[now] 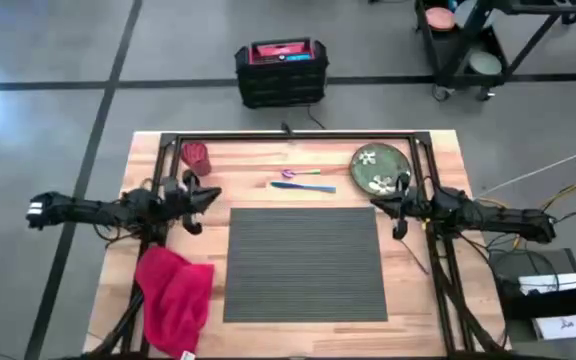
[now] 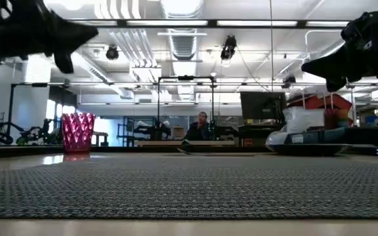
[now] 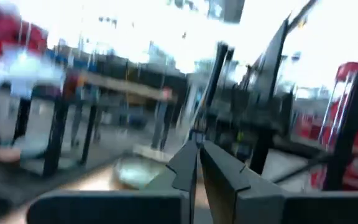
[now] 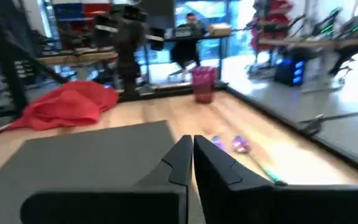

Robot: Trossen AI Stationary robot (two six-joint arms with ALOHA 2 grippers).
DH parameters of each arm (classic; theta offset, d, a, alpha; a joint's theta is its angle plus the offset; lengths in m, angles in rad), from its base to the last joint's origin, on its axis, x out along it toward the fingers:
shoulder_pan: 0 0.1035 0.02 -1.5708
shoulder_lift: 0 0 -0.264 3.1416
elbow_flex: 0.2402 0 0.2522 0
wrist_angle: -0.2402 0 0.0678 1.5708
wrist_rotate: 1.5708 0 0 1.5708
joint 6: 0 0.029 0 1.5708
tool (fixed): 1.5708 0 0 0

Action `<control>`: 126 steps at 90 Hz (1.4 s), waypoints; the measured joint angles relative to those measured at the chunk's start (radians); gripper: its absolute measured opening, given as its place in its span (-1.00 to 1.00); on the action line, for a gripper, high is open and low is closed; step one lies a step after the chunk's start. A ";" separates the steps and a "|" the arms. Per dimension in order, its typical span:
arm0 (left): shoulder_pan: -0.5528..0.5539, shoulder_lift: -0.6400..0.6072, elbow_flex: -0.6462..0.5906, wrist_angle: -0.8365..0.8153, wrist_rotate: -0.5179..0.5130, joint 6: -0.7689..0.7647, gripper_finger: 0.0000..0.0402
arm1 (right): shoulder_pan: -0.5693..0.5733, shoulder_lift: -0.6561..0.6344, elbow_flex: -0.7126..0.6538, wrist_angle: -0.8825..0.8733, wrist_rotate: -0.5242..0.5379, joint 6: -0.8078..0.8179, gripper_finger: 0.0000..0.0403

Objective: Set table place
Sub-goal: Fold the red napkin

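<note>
The dark grey placemat (image 1: 305,263) lies flat on the worktop (image 1: 428,300), between the two pincers and bare: nothing rests on it. By this evidence the place setting has not begun.

**Items still to be placed**
- Green plate (image 1: 379,168): just behind the right pincer (image 1: 390,208), off the placemat, near the worktop's far edge.
- Two utensils, one blue (image 1: 303,186) and one with a purple head (image 1: 301,173): side by side, just beyond the placemat's far edge, between the two pincers.
- Red cup (image 1: 197,156): near the left pincer (image 1: 204,203), toward the far left corner.
- Red napkin (image 1: 175,292): crumpled, on the near side of the left pincer, just beside the placemat's left edge.

**Pincer state**
- Left pincer: raised above the worktop off the placemat's far left corner; in the left wrist view its fingers (image 3: 185,168) are pressed together, holding nothing.
- Right pincer: raised off the far right corner; in the right wrist view its fingers (image 4: 182,158) are likewise pressed together and empty.

**Remaining work (judgement)**
All placements remain: plate, utensils, cup and napkin.

**Labels and writing**
No brand, label or writing can be read on any item.
</note>
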 joint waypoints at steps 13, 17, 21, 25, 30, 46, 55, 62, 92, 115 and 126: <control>-0.007 0.013 0.132 -0.269 0.143 0.022 -0.98 | 0.000 0.000 0.000 0.012 0.004 0.258 -0.99; -0.018 0.036 0.211 -0.440 0.202 -0.018 -0.99 | 0.000 0.000 0.000 0.019 0.022 0.323 -0.99; -0.036 0.075 0.294 -0.623 0.221 -0.078 -0.99 | 0.000 0.000 0.000 0.025 0.027 0.381 -0.99; -0.058 0.123 0.372 -0.795 0.225 -0.146 -0.99 | 0.000 0.000 0.000 0.026 0.030 0.426 -0.99; -0.090 0.192 0.468 -0.991 0.221 -0.237 -1.00 | 0.000 0.000 0.000 0.019 0.029 0.458 -0.99; -0.221 0.430 0.775 -1.431 0.221 -0.508 -1.00 | 0.000 0.011 0.000 -0.006 0.019 0.474 -0.99; -0.357 0.573 0.928 -1.638 0.215 -0.606 -1.00 | 0.000 0.031 0.000 -0.009 0.017 0.474 -0.99; -0.466 0.689 1.033 -1.755 0.206 -0.723 -1.00 | 0.000 0.045 0.000 -0.010 0.016 0.474 -0.99; -0.788 1.028 1.153 -1.885 0.308 -1.445 -0.88 | 0.000 0.154 0.000 -0.013 0.009 0.473 -0.90; -0.795 1.113 1.097 -1.730 0.421 -1.651 -0.37 | 0.000 0.246 0.000 -0.024 -0.073 0.473 -0.58; -0.794 1.136 1.076 -1.638 0.458 -1.722 -0.15 | 0.000 0.276 0.000 -0.021 -0.108 0.461 -0.46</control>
